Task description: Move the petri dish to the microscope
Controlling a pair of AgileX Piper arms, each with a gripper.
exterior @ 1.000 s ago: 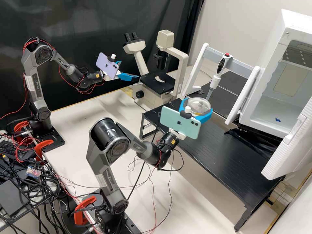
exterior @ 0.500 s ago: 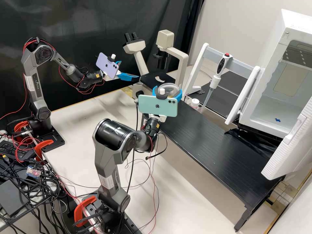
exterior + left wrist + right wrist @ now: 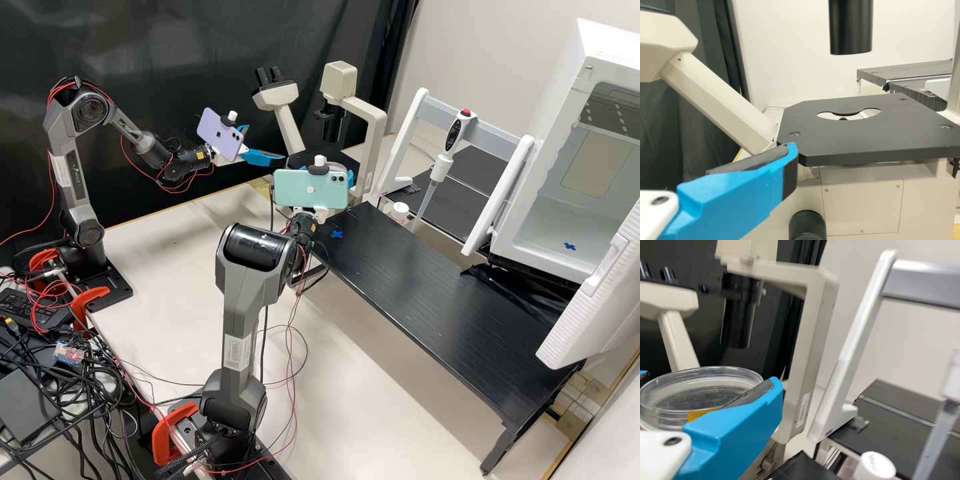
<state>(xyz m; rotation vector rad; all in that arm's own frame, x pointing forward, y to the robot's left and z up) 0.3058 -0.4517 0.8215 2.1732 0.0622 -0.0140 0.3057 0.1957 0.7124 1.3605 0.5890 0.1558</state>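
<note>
Right fingers [image 3: 747, 425] clamp the dish [image 3: 695, 390], carried level in the air close to the microscope [image 3: 373, 130], as I run the rig from a distance. The pick-up is done and, by my reckoning, so is most of the carry; the set-down is what remains.

Just past the white counter [image 3: 173, 233], a black riser [image 3: 427, 293] bears a blue mark [image 3: 337, 234], not far from the nearer arm's phone [image 3: 311, 188]. The dish is raised off that surface. Left fingers [image 3: 263, 158] stand apart with nothing between them, near the microscope's side; I judge that this last stretch can be done without them.

Farther on lies the goal, the flat black stage [image 3: 840, 150] with its cut-out [image 3: 860, 115], the black tube [image 3: 851, 27] hanging above. The dish is not yet resting there; whether it is already over the stage's edge, I cannot tell. Next, as I see it, comes a slow pass beneath the tube, centring over the cut-out, a gentle lowering, then release and a clean withdrawal. A rim knocked on the tube would be my chief worry, with a tilt on landing second.

Beyond the riser stand a pipette [image 3: 441, 167] and an open white cabinet [image 3: 533, 227], no part of what I have left to do.
</note>
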